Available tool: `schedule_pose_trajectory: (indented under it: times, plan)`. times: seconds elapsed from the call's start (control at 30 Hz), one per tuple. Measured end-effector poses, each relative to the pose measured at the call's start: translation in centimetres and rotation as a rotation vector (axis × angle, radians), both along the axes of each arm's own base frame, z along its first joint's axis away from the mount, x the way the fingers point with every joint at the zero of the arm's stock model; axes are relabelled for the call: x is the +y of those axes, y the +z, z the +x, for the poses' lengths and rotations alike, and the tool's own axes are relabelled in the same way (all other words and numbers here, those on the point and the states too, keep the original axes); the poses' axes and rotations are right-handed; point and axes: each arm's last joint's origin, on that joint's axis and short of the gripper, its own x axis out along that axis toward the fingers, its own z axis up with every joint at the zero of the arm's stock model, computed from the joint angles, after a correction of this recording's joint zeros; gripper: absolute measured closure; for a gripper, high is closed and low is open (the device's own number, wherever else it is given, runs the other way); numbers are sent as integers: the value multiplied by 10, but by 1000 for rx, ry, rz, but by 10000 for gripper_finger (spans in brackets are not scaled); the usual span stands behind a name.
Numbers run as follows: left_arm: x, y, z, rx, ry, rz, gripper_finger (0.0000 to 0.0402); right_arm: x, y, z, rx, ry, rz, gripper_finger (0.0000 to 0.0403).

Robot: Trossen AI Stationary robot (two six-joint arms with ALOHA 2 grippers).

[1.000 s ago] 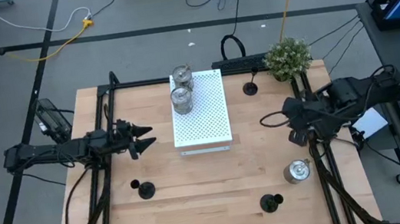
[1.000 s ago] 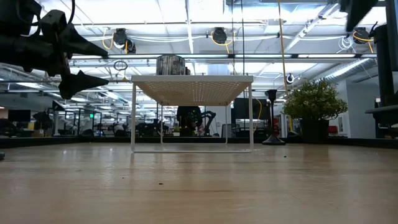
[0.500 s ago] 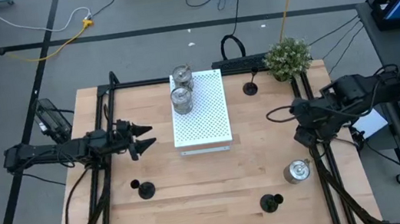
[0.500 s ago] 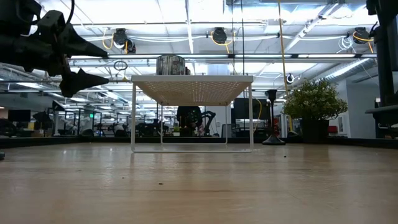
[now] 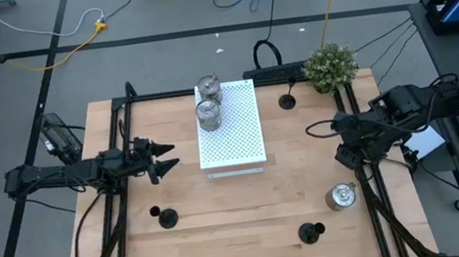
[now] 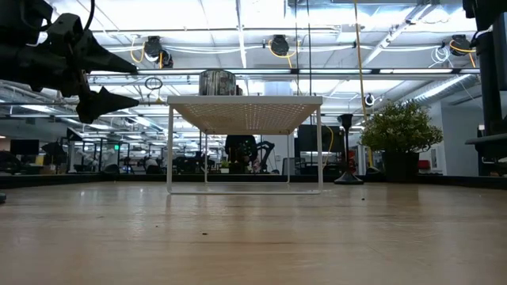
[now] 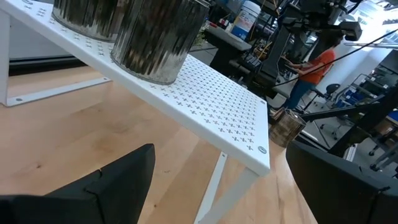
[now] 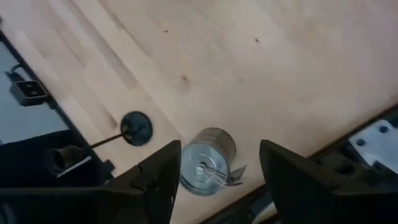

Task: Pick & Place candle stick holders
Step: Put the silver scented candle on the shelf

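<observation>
Directly beneath the right claw [image 8: 217, 180], a silver candle stick holder [image 8: 207, 160] stands on the table [image 5: 249, 206] near its right edge; the claw's fingers stand apart above it and hold nothing. Just beyond that holder from the claw lies a black holder [image 8: 135, 127] with round base and thin stem (its stem reaches out past the table edge in the right wrist view). Ahead of the left claw [image 5: 166, 155], whose fingers also stand wide apart and empty, is the white perforated board [image 5: 231, 128], with two silver holders [image 5: 209, 112] on its far end. Below and nearer than the left claw stands another black holder [image 5: 167, 216]. A third black holder [image 5: 287, 100] stands between the board and the green plant [image 5: 330, 65].
</observation>
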Motion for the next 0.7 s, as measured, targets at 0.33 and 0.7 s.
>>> schedule_pose_trajectory:
  times: [0.33, 0.7]
  plan:
    - [0, 0, 0, 0, 0, 0, 36, 0, -1, -1, 19, 9, 11, 117]
    - [0, 0, 0, 3, -1, 10, 36, 1, -2, -2, 43, 10, 48, 11]
